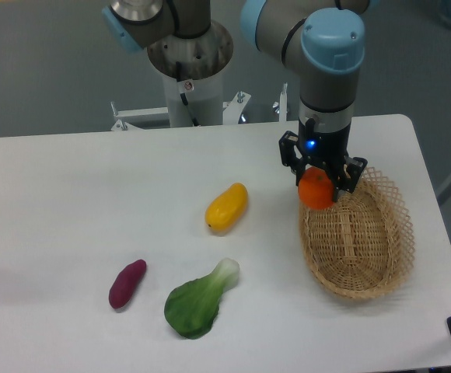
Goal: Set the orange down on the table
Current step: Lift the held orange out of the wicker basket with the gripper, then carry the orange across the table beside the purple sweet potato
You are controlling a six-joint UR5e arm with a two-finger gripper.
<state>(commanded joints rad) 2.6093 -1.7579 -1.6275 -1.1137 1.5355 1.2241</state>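
Gripper (319, 183) fingers clasp the orange (316, 189), which hangs over the left rim of the basket (381, 256), seemingly lifted clear of it. To finish well, carry the fruit leftward over bare table (70, 202), away from the yellow fruit (226, 207) and the leafy green (198, 301), then lower until it touches before letting go. Released high, a round fruit would likely roll.
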